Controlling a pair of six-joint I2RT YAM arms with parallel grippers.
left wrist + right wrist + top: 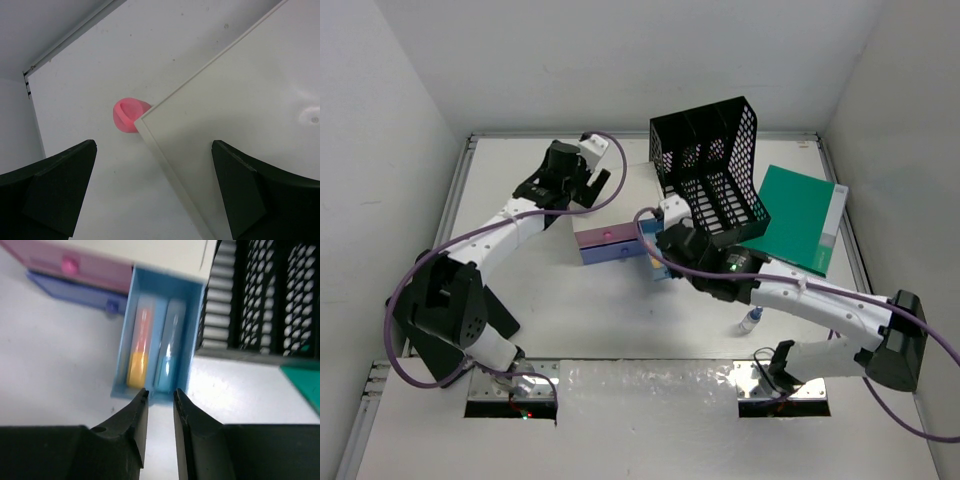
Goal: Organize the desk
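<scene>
Nearest us, a small clear bottle sits loose on the matte white table, which runs rail to rail between plain white walls. Beyond it, our right hand is narrowed at the front lip of the pulled-out light blue drawer. In the drawer an orange-and-pink stick and a pale blue one lie side by side. We cannot tell whether the hand pinches a knob, but we judge it means to push the drawer home. Farther on, our left hand hangs wide and empty over a corner of the cream-topped drawer box, probably to steady it. The black mesh file rack and green folder sit farthest.
</scene>
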